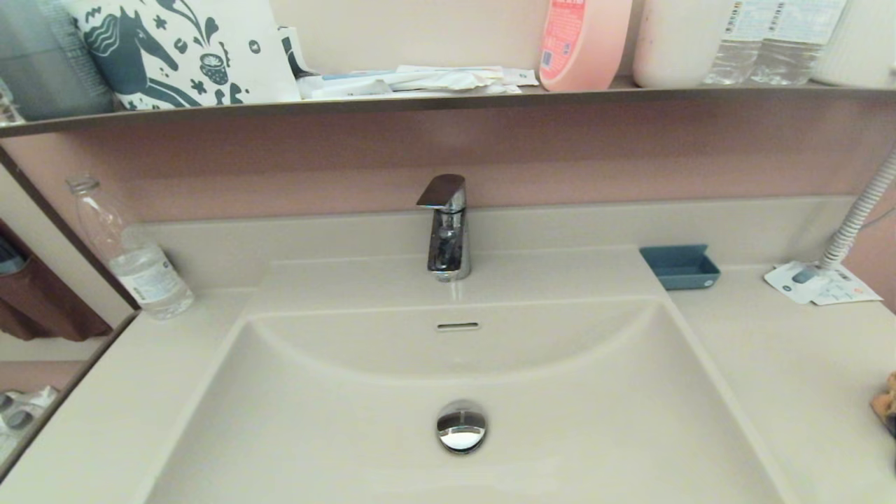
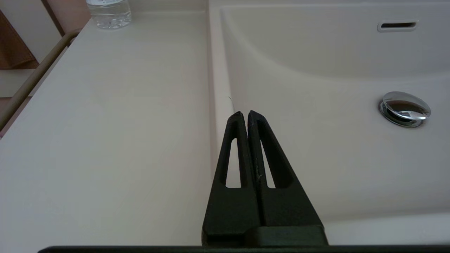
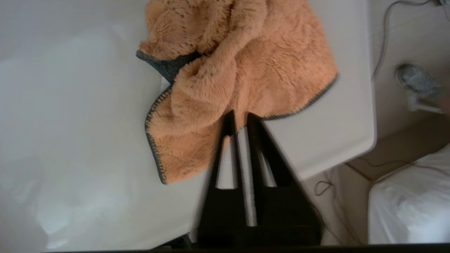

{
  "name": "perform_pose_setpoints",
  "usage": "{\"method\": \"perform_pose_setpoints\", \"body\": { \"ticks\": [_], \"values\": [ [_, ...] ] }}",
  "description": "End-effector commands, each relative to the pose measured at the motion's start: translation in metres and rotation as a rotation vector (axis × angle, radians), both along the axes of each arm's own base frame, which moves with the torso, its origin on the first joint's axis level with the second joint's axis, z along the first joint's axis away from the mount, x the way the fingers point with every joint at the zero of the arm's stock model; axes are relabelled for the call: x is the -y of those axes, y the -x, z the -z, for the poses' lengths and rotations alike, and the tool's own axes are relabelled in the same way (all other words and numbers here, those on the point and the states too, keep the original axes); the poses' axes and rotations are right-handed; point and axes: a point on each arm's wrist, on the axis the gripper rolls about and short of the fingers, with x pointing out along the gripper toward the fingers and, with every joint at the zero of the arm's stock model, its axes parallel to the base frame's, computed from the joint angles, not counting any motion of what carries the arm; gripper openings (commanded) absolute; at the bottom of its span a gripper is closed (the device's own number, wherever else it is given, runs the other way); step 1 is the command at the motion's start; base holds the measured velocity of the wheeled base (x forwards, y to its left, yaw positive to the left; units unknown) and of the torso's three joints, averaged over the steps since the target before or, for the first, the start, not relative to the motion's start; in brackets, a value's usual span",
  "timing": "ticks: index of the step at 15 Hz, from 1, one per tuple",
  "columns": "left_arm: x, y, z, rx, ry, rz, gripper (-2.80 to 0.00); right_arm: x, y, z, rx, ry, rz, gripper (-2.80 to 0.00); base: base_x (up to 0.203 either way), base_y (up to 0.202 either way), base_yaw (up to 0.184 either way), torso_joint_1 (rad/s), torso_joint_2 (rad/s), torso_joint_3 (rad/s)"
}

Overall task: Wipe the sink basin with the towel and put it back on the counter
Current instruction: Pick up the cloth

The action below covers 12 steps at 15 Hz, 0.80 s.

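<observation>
The right pincer (image 3: 239, 117) hangs just over the towel (image 3: 228, 80), its fingers a little way apart and pinching nothing.

Nearest to it, the towel lies bunched up on the bench (image 3: 334, 140), close to the bench's outer corner and the right-hand edge. The fingertips sit at the towel's near hem; I cannot tell if they touch it. I think the step now is picking the towel up. To do that well, the pincer should open wider, drop onto a thick fold, not the thin hem, and squeeze before lifting, so the towel does not slip off. The left pincer (image 2: 244, 114) is pressed together and waits over the sink's left rim. Farther off, the sink (image 1: 350, 420) looks bare, with its shiny drain plug (image 1: 462, 425) and the tap (image 1: 446, 227) behind.
</observation>
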Motion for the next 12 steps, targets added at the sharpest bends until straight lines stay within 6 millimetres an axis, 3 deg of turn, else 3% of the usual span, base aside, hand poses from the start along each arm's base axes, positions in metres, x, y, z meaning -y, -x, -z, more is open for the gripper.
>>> {"method": "perform_pose_setpoints", "body": {
  "ticks": [1, 7, 12],
  "values": [
    [0.000, 0.000, 0.000, -0.001, 0.000, -0.001, -2.80, 0.010, -0.010, 0.008, -0.031, -0.041, -0.006, 0.00, 0.000, 0.000, 0.000, 0.000, 0.00, 0.000],
    [0.000, 0.000, 0.000, -0.001, 0.000, 0.000, -2.80, 0.019, -0.017, 0.002, -0.020, -0.023, -0.161, 0.00, 0.000, 0.000, 0.000, 0.000, 0.00, 0.000],
    [0.000, 0.000, 0.000, -0.001, 0.000, 0.000, -2.80, 0.035, -0.027, 0.012, -0.059, -0.006, -0.217, 0.00, 0.000, 0.000, 0.000, 0.000, 0.00, 0.000]
  ]
}}
